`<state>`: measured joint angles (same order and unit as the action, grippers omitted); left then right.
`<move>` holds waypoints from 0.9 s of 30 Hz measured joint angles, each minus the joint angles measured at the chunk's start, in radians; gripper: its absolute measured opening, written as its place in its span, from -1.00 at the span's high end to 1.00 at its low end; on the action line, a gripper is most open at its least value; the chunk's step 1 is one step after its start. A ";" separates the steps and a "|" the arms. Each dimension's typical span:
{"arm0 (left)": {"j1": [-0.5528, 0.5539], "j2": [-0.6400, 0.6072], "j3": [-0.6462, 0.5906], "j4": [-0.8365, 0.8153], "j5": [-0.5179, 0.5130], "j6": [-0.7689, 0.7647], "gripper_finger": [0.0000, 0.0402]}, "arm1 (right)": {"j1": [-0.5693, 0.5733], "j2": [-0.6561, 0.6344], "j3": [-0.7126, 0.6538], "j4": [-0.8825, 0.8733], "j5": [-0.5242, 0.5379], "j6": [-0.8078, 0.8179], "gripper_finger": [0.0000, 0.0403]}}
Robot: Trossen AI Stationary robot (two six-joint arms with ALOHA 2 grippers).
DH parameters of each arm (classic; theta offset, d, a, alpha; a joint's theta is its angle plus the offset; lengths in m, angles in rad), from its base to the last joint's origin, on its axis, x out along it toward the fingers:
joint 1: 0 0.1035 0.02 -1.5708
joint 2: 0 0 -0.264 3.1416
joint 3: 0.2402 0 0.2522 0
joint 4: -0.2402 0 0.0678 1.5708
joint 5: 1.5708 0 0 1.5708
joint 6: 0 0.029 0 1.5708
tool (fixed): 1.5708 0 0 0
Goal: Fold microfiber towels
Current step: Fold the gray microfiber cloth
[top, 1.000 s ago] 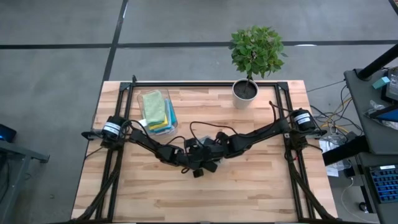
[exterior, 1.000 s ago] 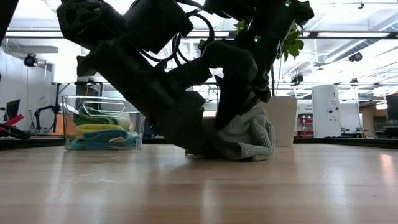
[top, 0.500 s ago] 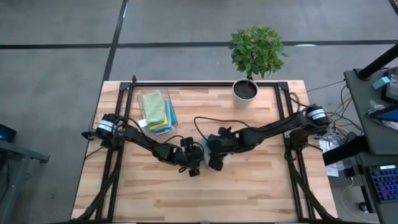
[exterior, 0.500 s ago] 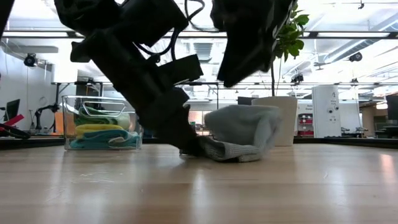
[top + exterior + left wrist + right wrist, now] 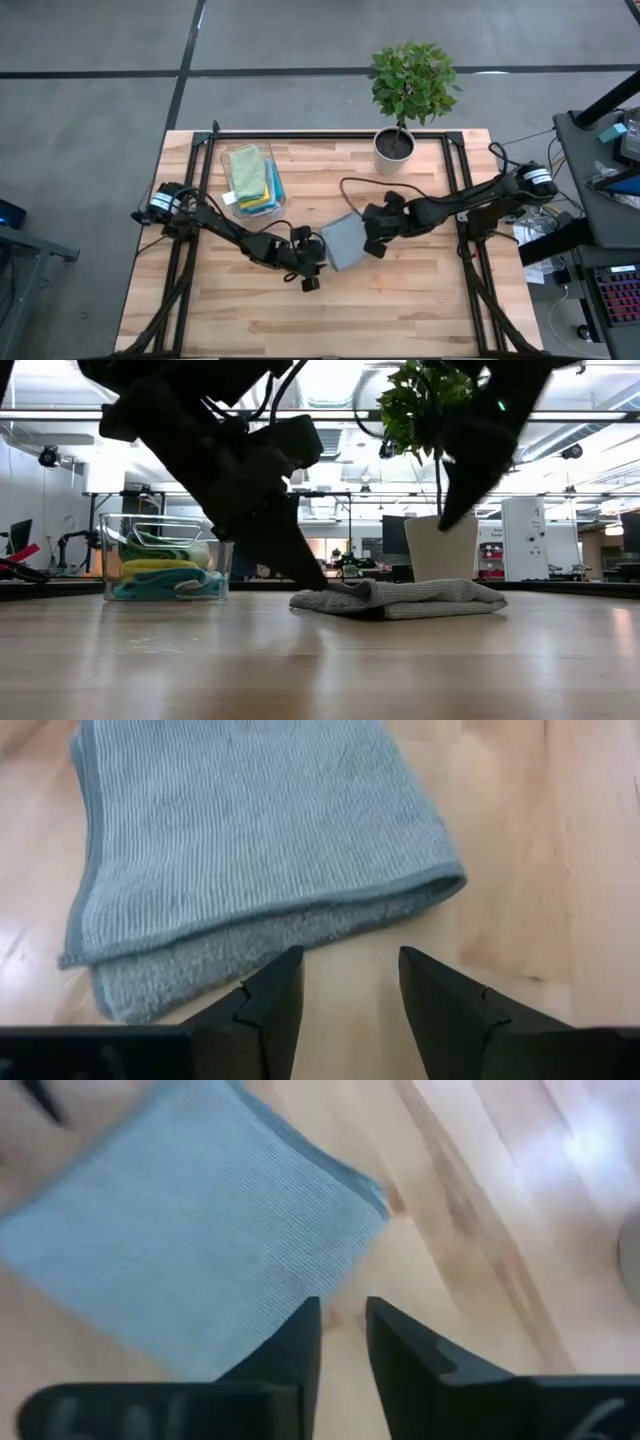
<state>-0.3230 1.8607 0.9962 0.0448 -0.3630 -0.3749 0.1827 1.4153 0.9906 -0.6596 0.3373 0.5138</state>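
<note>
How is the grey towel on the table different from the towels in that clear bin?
The grey towel lies alone, folded flat on the bare wooden table between the two grippers; the towels in the clear bin are stacked one upon another. It is grey, while the binned towels show green, yellow and teal. The grey one lies near the table's middle; the binned ones sit toward the back left. All look like soft folded cloths.

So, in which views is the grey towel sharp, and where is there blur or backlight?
Left wrist view: grey towel sharp, weave visible. Right wrist view: the towel is soft and blurred. Low view: bright ceiling lights behind leave the arms as dark silhouettes.
</note>
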 joint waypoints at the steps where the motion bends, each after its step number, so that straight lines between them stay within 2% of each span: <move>1: -0.001 0.000 -0.001 -0.001 0.001 -0.009 0.25 | -0.011 -0.020 -0.042 0.028 -0.002 0.017 0.67; 3: -0.001 0.002 -0.006 -0.005 0.001 -0.013 0.25 | -0.035 -0.049 -0.126 0.109 -0.047 0.053 0.75; 5: -0.001 0.002 -0.012 -0.002 -0.003 -0.013 0.25 | -0.073 -0.077 -0.201 0.209 -0.162 0.077 0.77; 7: -0.001 0.002 -0.013 0.000 -0.010 -0.013 0.25 | -0.112 -0.104 -0.261 0.327 -0.263 0.098 0.75; 9: 0.000 0.003 -0.013 0.002 -0.010 -0.013 0.25 | -0.148 -0.121 -0.309 0.411 -0.319 0.116 0.69; 15: 0.000 0.003 -0.026 0.017 -0.013 -0.014 0.25 | -0.194 -0.106 -0.376 0.494 -0.349 0.145 0.34; 21: 0.000 0.003 -0.056 0.087 -0.015 -0.016 0.25 | -0.194 -0.018 -0.416 0.645 -0.427 0.172 -0.03; 24: 0.000 0.003 -0.062 0.105 -0.017 -0.016 0.25 | -0.194 0.029 -0.432 0.747 -0.454 0.182 -0.17; 27: 0.000 0.003 -0.066 0.104 -0.017 -0.024 0.25 | -0.195 0.071 -0.442 0.869 -0.514 0.180 -0.21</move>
<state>-0.3225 1.8641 0.9302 0.1487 -0.3801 -0.3993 -0.0128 1.4861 0.5484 0.2094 -0.1768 0.6942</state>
